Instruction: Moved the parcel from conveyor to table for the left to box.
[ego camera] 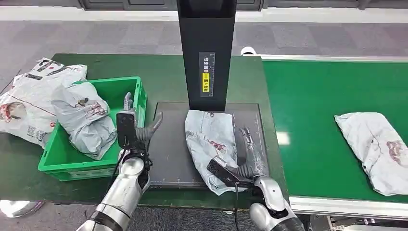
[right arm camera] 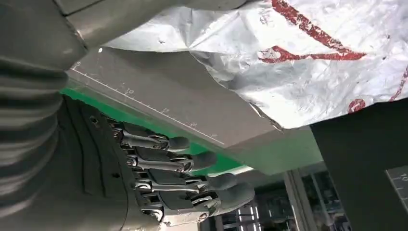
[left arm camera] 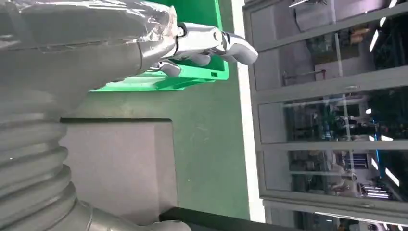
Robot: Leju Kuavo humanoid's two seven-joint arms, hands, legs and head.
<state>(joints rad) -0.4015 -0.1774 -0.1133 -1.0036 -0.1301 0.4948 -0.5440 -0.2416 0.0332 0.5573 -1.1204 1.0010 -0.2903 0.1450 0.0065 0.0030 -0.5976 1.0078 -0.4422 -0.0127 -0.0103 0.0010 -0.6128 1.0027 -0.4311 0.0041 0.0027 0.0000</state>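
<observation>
**Parcel laid on the scale plate, both hands released**

A grey poly-mailer parcel [ego camera: 211, 144] with red print is seen lying flat on the dark grey weighing plate [ego camera: 168, 149], at the foot of the black scanner column [ego camera: 207, 48] that stands at the plate's far edge. The plate is set on the green table [ego camera: 159, 72].

The right hand [ego camera: 245, 159] is held just beside the parcel's right edge, its fingers [right arm camera: 192, 161] stretched out straight and side by side, nothing grasped. In the right wrist view the crinkled parcel film [right arm camera: 308, 62] is shown resting on the plate, apart from the fingers. Whether the thumb near the parcel's near corner touches it cannot be told.

The left hand [ego camera: 132, 127] is raised over the plate's left edge, next to the green bin [ego camera: 62, 166], with its fingers spread and nothing held.

The left part of the bin is taken up by another grey bagged parcel [ego camera: 86, 120], and a white printed bag [ego camera: 29, 96] is seen lying on the table to the bin's left. A further grey parcel [ego camera: 375, 144] lies on the green conveyor belt [ego camera: 312, 106] to the right, well apart from the plate.
</observation>
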